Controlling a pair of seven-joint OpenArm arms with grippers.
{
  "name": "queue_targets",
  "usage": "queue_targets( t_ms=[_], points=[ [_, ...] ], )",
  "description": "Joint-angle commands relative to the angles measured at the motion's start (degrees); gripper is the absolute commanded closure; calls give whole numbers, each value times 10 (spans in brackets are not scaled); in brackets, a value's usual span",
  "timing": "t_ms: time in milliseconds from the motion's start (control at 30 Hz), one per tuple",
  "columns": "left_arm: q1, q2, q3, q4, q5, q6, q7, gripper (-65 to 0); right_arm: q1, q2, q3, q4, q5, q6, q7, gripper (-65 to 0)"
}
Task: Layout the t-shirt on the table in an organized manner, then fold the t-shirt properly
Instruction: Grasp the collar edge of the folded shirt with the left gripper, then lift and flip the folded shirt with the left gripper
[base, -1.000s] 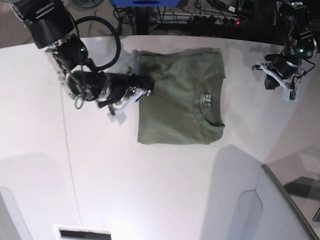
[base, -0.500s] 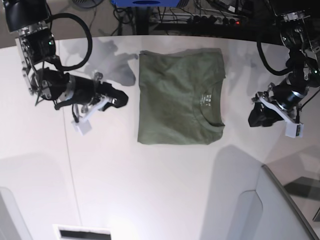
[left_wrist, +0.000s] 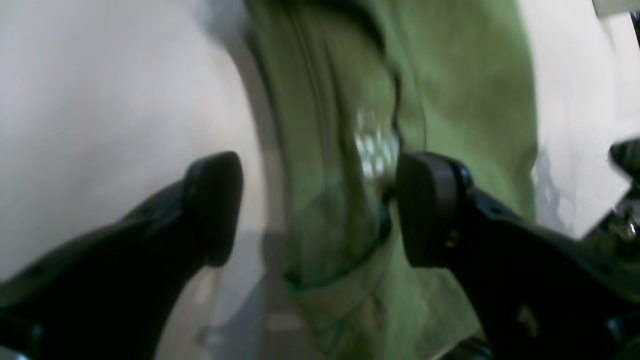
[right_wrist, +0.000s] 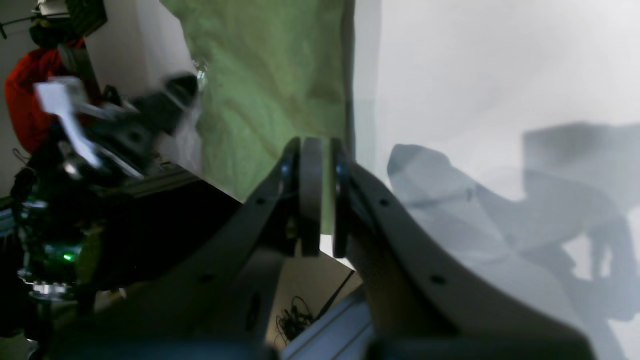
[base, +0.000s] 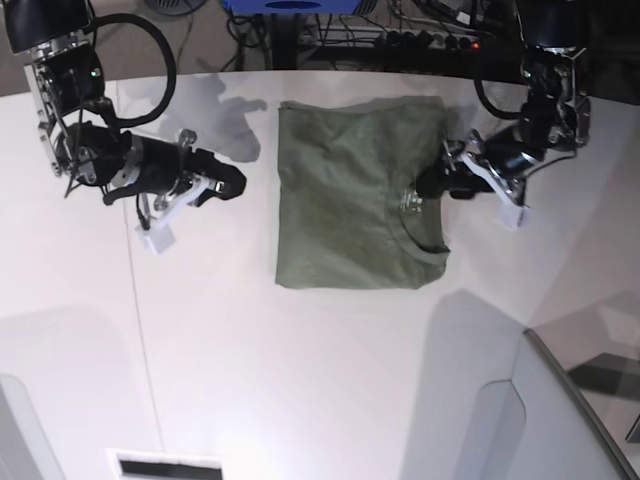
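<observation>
Left end effector (base: 432, 187) over t-shirt (base: 345, 200), white table (base: 300, 370)

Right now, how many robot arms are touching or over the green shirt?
1. The left gripper, jaws open, is at the t-shirt by its neck opening; whether it touches is unclear. The right gripper is off the shirt, over the bare table.

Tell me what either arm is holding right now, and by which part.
Nothing is held. The left gripper is open over the t-shirt's neck edge, its fingers not closed on it. The right gripper is shut, empty, off the cloth.
</observation>
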Motion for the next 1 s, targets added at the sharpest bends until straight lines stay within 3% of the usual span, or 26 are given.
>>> queue_targets(
  t_ms=[0,267,500,567,600,667,700,833,967],
  points=[
    [-7,-8,8,-3,-13,-8,-23,-444,6,3,1,7,11,7,2,-27],
    [-27,3,42,-75,-7,-8,-58,-444,5,3,0,7,11,8,2,-27],
    [-48,57,41,-82,123,-8,-57,-429,-2,3,0,9,11,8,2,-27],
    [-54,68,38,-82,154,-8,-57,-355,-7,3,3,12,11,8,2,-27],
    [-59,69,41,-83,163,-7,-57,-283,-7,3,3,12,11,8,2,-27],
    [-65,71,41,-84,185,-1,-57,-51,-9,3,3,12,11,8,2,-27],
    [-67,71,41,-83,193,8,-57,0,-13,3,4,12,11,8,3,-27],
    [-108,65,97,-81,250,23,-36,0,-18,6,15,12,11,8,4,-27],
    [-123,29,170,-41,275,22,-11,0,-19,10,44,9,11,9,4,-27]
  ],
)
